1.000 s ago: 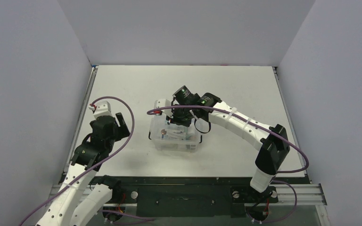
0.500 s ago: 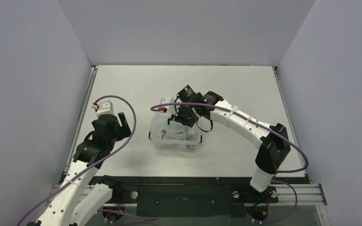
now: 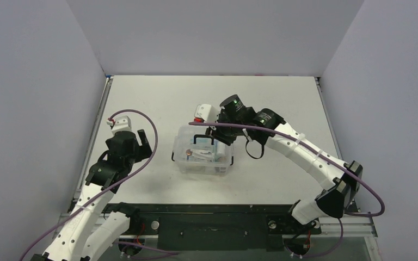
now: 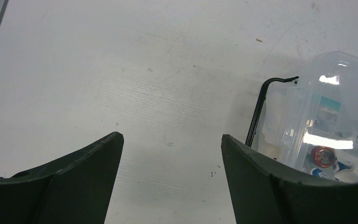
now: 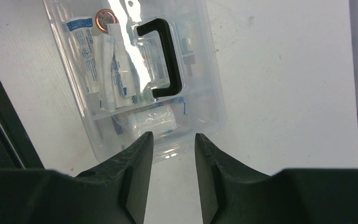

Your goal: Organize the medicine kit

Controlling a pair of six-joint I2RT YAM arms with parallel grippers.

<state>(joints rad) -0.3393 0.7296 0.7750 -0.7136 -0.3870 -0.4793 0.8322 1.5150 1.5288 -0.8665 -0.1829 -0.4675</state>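
The white table (image 3: pixel 158 98) is enclosed by grey walls (image 3: pixel 207 32) on three sides. A black rail (image 3: pixel 212 217) spans its near edge.

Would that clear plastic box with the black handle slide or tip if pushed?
Likely slide: the clear plastic box sits low and wide on the white table. Glossy walls look slippery; the black handle seems a surer hold.

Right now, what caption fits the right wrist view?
Right gripper, jaws apart and empty, hovers over the clear medicine kit and its black handle.
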